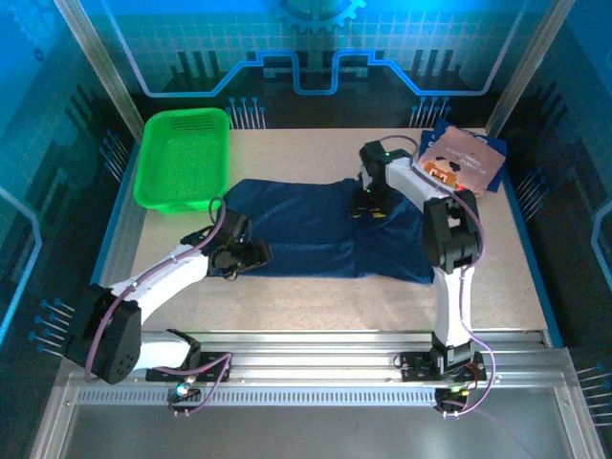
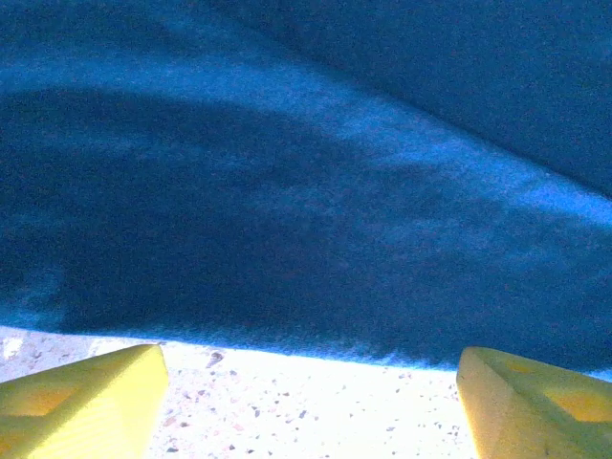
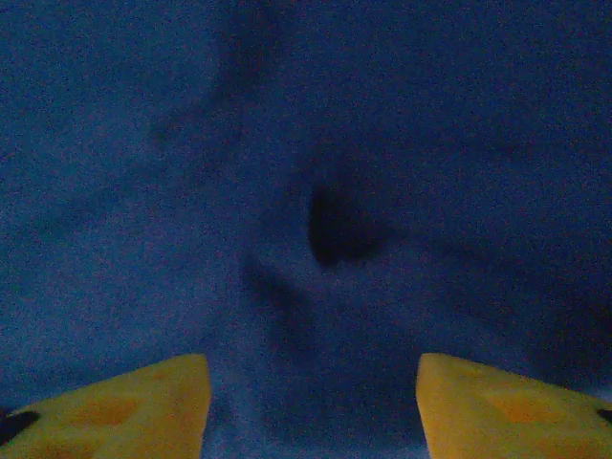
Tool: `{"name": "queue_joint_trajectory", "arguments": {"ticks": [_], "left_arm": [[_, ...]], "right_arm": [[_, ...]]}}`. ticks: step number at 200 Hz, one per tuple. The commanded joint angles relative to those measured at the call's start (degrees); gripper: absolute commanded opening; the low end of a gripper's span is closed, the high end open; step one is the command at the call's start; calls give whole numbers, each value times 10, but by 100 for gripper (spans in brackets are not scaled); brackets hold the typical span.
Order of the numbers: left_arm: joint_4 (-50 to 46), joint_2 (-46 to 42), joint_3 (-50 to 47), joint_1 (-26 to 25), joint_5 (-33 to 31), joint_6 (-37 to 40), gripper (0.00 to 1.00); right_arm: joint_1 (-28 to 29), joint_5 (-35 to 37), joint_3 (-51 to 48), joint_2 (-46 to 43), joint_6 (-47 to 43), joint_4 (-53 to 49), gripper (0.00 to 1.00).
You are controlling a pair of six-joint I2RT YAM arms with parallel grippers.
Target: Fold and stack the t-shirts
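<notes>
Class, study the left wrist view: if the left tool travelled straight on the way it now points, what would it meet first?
The left tool, open, would probably first meet the near hem of the spread navy t-shirt just ahead; exact depth is unclear.

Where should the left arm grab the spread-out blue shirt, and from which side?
I'd take the shirt by its left-hand edge, coming in low from the left along the table. That edge lies flat and free, near the open left fingers, so one finger can probably slide under it.
</notes>
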Motion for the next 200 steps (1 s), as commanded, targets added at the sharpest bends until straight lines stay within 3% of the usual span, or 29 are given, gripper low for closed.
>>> {"name": "queue_joint_trajectory", "arguments": {"ticks": [1, 33, 68, 115, 160, 200], "left_arm": [[-23, 11, 37, -3, -13, -8, 80], [4, 62, 108, -21, 5, 32, 80], [35, 196, 268, -61, 62, 97, 80], [4, 385, 503, -123, 77, 164, 75], [14, 487, 598, -154, 108, 188, 63], [-15, 559, 681, -177, 73, 211, 61]], "right_arm": [[-20, -1, -65, -118, 24, 10, 66], [-89, -28, -202, -184, 46, 38, 66], [-141, -85, -281, -214, 59, 113, 67], [-156, -93, -325, -214, 68, 119, 66], [-170, -102, -364, -228, 62, 122, 66], [-190, -127, -389, -235, 48, 126, 65]]}}
